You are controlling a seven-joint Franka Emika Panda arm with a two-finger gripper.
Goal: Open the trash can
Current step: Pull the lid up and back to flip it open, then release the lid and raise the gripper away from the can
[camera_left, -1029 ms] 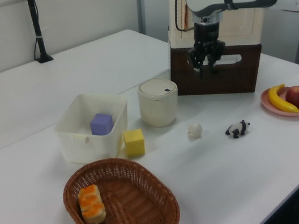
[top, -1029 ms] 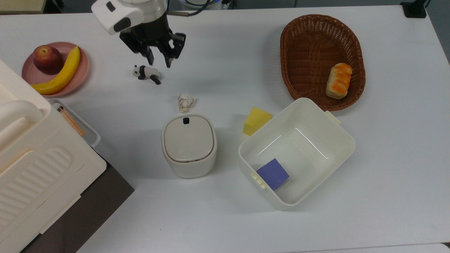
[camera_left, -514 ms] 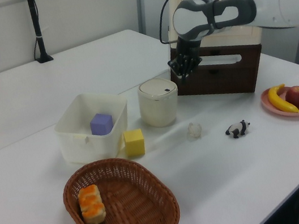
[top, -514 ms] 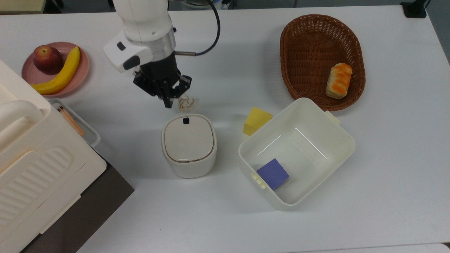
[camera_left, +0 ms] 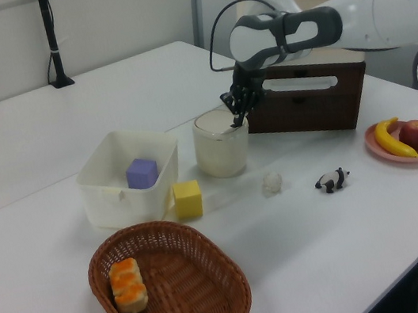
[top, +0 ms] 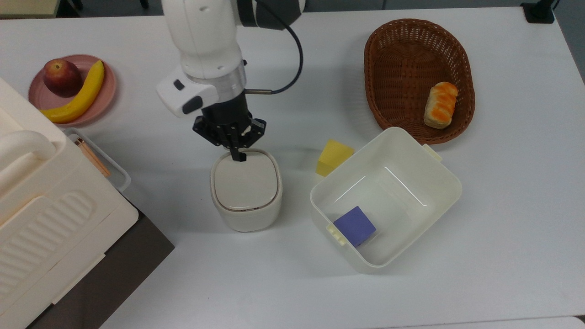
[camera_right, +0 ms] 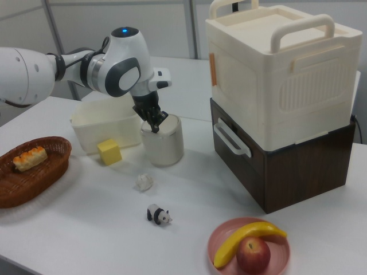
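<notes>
The trash can (top: 246, 189) is a small cream-white bin with a flat beige lid, standing near the table's middle; its lid lies flat and closed. It also shows in the left view (camera_left: 222, 150) and the right view (camera_right: 165, 143). My gripper (top: 238, 154) points down with its fingers shut together, the tips at the lid's far edge, over the spot of the black button, which they hide. From the side the gripper (camera_left: 236, 120) sits right at lid height, and likewise in the right view (camera_right: 155, 126). I cannot tell whether the tips touch the lid.
A lidless white tub (top: 402, 183) holds a purple cube (top: 355, 225), with a yellow cube (top: 333, 156) beside it. A wicker basket (top: 402, 59) holds bread (top: 441, 104). A pink plate (top: 107, 96) carries fruit. A big cream box (top: 45, 214) stands at the top view's left. Crumpled paper (camera_left: 273, 183) and a toy panda (camera_left: 332, 179) lie in front of the can in the side views.
The gripper travelled from above the toy panda, past the crumpled paper, down to the trash can's lid edge, and its fingers closed together on the way.
</notes>
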